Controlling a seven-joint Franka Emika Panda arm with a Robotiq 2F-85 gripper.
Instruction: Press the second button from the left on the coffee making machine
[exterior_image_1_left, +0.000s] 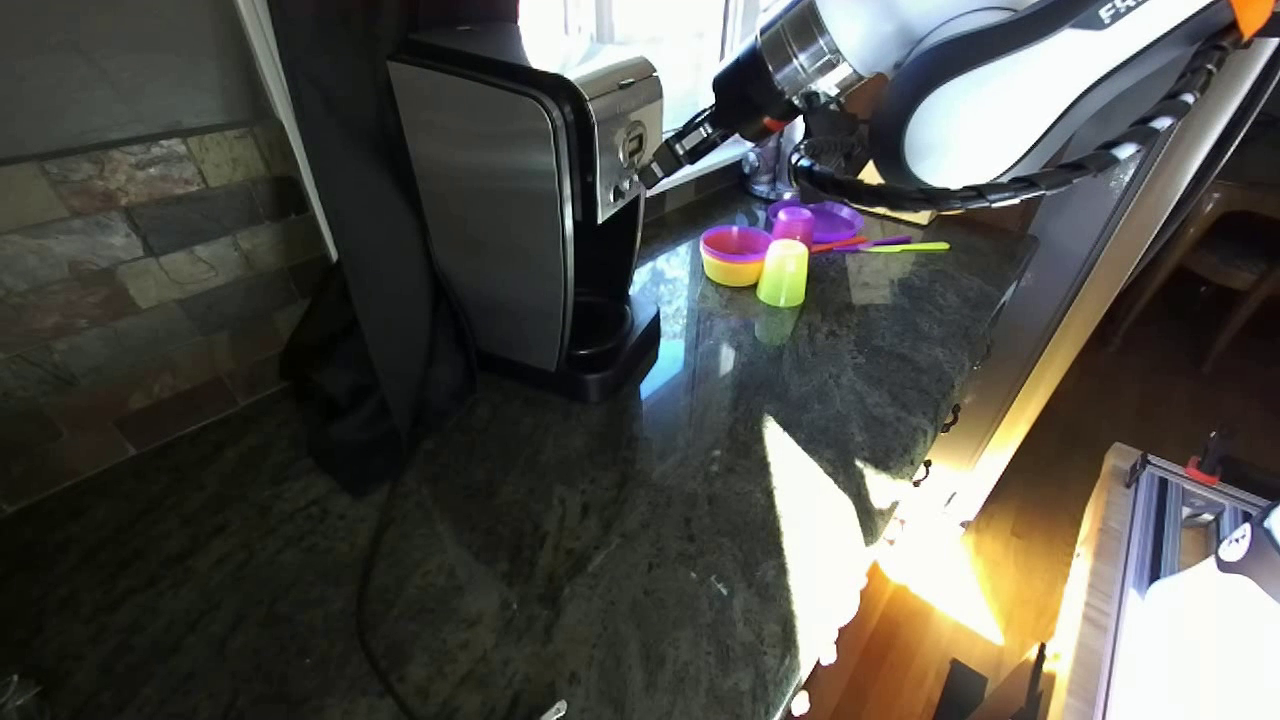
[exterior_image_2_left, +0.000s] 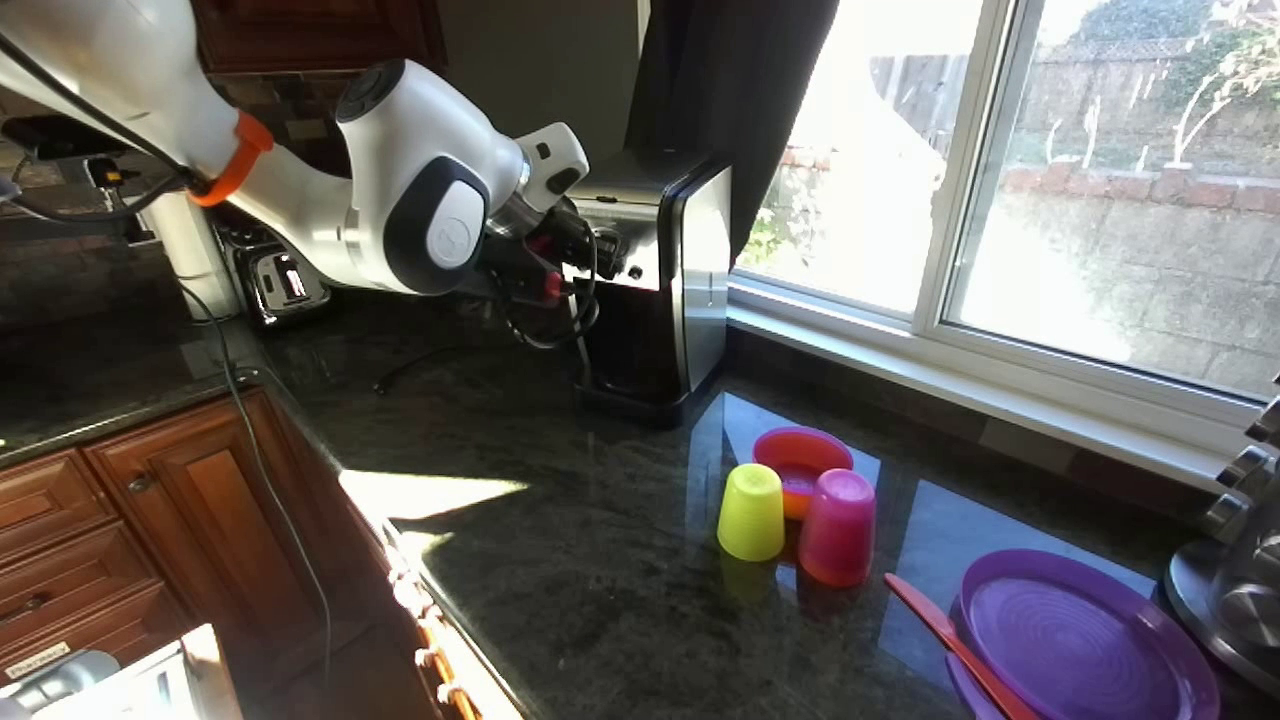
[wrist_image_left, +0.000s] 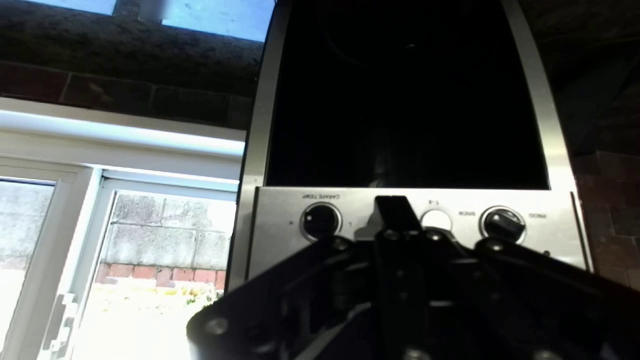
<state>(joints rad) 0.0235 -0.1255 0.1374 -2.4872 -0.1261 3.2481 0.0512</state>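
Brushed silver-grey, the boxy coffee making machine (exterior_image_1_left: 480, 210) stands far on the dark stone table (exterior_image_2_left: 600, 560). Narrow and empty, the black end effector (wrist_image_left: 398, 212) fronts its silver panel (wrist_image_left: 275, 237), near a pale round button (wrist_image_left: 436, 219). Wrist view seems inverted: count from its right, push squarely.

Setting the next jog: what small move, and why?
Probably nudge the gripper sideways toward the button marked 1-4: with the upside-down wrist view righted and the BREW/PROG knob counted first, it's second from left on the coffee making machine, and the gripper appears to aim beside it.
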